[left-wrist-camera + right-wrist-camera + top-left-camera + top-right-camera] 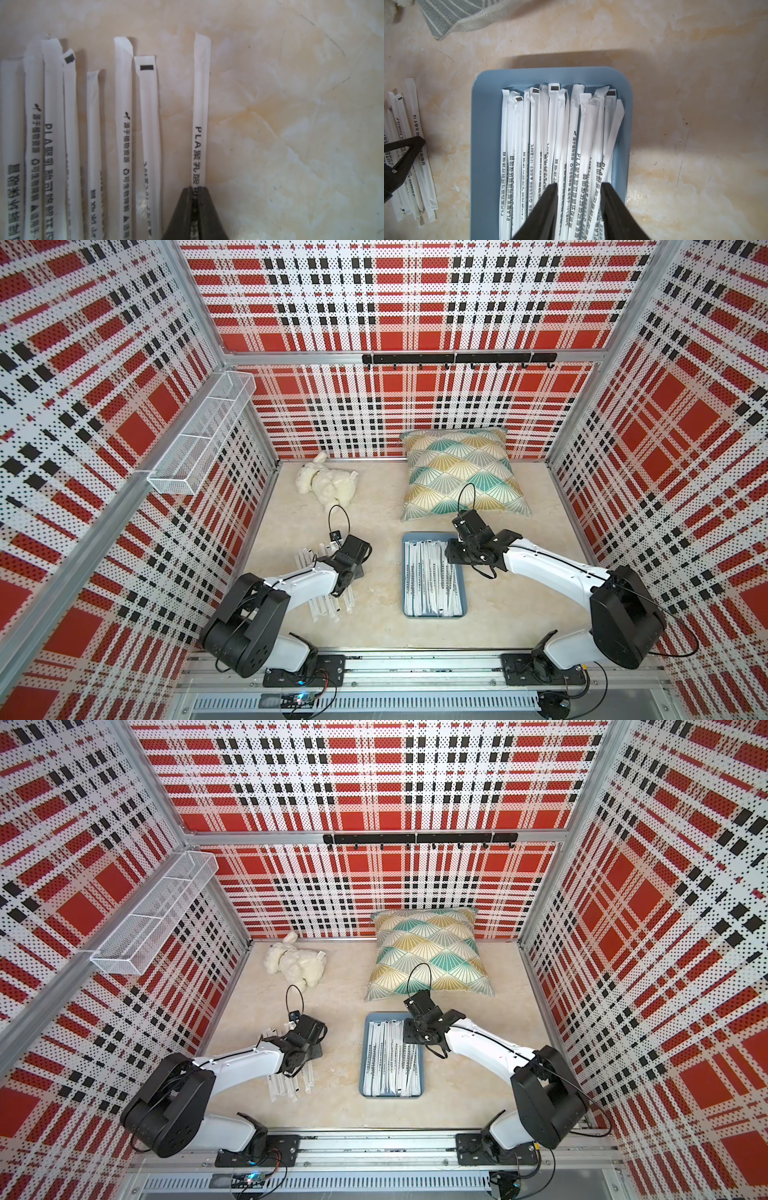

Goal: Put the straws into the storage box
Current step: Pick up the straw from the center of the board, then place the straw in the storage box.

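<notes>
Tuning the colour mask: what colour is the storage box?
The box is plain slate blue; shows best in the right wrist view.

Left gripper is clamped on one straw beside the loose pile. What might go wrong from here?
1. The left gripper pinches the straw with a long free end, which may sag or slip in transit.
2. The right gripper hangs open over the storage box, so the two could clash there.
3. The packed straws already fill the box; another may perch on top.
</notes>
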You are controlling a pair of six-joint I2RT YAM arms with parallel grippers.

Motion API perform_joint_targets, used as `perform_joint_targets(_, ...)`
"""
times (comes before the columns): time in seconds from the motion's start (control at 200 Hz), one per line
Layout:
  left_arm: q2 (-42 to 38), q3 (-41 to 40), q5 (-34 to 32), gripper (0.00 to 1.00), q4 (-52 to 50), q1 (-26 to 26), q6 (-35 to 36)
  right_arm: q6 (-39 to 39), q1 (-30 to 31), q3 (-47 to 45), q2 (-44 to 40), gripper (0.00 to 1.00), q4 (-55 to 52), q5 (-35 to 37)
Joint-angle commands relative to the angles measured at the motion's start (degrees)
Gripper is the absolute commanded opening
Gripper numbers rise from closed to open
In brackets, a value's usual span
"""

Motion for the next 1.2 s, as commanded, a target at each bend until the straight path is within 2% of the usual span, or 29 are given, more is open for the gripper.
perform_joint_targets(0.0,-0.5,3.9,1.5,0.05,-2.7,-2.4,0.2,-0.6,-0.1,0.2,0.6,0.41,0.6,0.5)
perform_joint_targets(0.12,-3.5,10.3,1.8,0.03,-4.2,-6.9,-1.3,-1.1,-0.4,0.4,0.1,0.41,-0.1,1.4)
perform_joint_targets(0.2,-3.0,14.9,2.5,0.03,-4.1,-12.7,-3.6,-1.2,-1.4,0.0,-0.5,0.41,-0.2,1.8)
perform_joint_targets(0.316,1.6,20.2,3.6,0.03,-1.6,-21.0,-7.2,-1.4,-2.5,-0.3,-0.9,0.40,-0.1,1.9)
perform_joint_targets(0.426,7.1,22.1,5.9,0.02,3.8,-25.0,-9.2,-1.3,-2.6,0.0,-0.8,0.40,0.1,1.8)
perform_joint_targets(0.711,18.6,28.3,10.4,0.02,10.5,-28.6,-12.3,-1.6,-3.2,-0.8,-0.2,0.40,0.5,2.1)
perform_joint_targets(0.937,21.8,29.5,12.0,0.02,12.0,-30.0,-14.0,-1.4,-3.6,-1.7,-0.2,0.40,1.2,2.0)
perform_joint_targets(1.197,23.5,25.8,12.6,0.02,13.0,-29.2,-15.0,-1.4,-3.6,-1.7,0.1,0.39,1.7,1.2)
